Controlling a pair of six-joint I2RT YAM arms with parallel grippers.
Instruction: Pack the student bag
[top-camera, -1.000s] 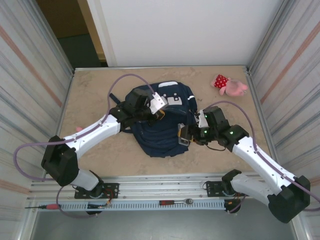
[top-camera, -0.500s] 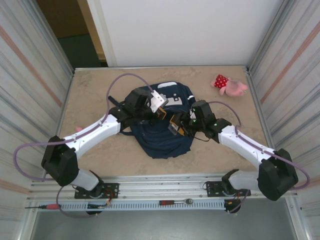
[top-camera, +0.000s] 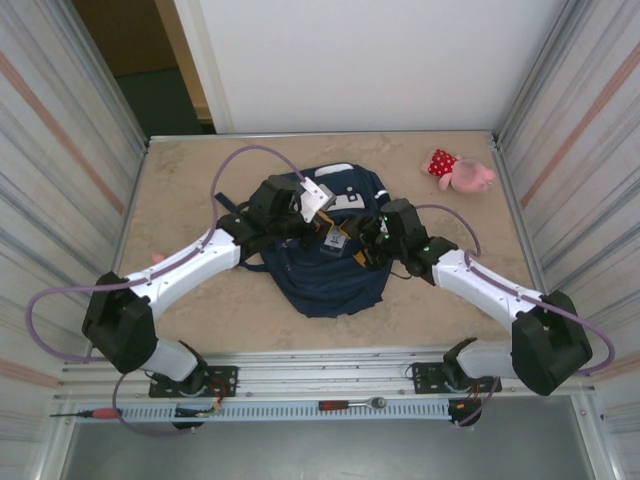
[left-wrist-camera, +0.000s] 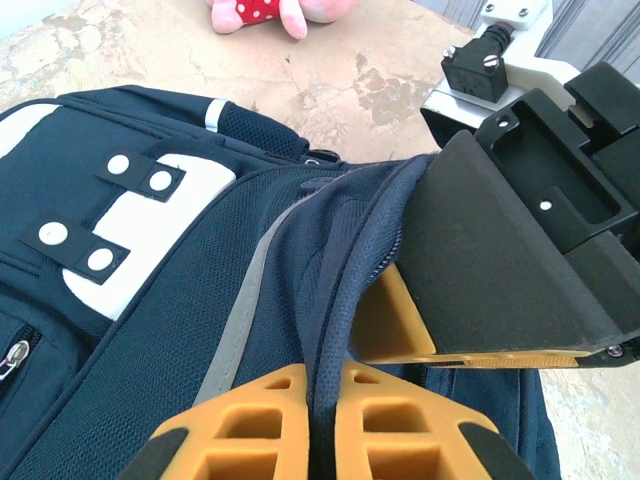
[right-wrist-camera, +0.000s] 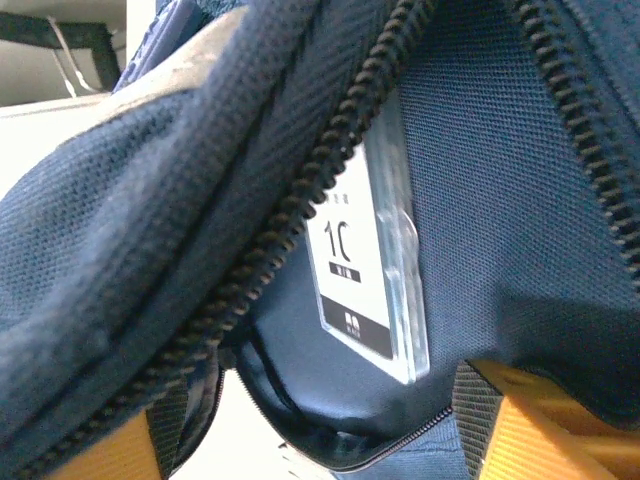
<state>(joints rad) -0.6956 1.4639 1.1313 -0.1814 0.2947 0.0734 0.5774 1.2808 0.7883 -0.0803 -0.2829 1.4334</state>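
Note:
The student bag (top-camera: 325, 275) is a navy backpack lying mid-table, its white patch (left-wrist-camera: 130, 250) facing up. My left gripper (top-camera: 322, 222) (left-wrist-camera: 322, 400) is shut on the bag's zipper rim and holds the mouth up. My right gripper (top-camera: 352, 247) (right-wrist-camera: 320, 440) reaches into that mouth, its black body (left-wrist-camera: 520, 230) close beside the lifted rim. Its fingers (right-wrist-camera: 540, 435) stand apart around a clear plastic case with a white label (right-wrist-camera: 355, 270). A gap shows beside the left finger, so the case is not clamped.
A pink plush toy in a red dotted dress (top-camera: 460, 170) (left-wrist-camera: 270, 12) lies at the far right corner. Corrugated metal walls (top-camera: 60, 190) close in both sides. A red screwdriver (top-camera: 85, 411) and a ratchet (top-camera: 352, 403) lie on the front rail.
My right arm swung left and away from me, carrying the case from the bag's right side into its mouth, and its jaws have widened. The left gripper kept hold of the rim.

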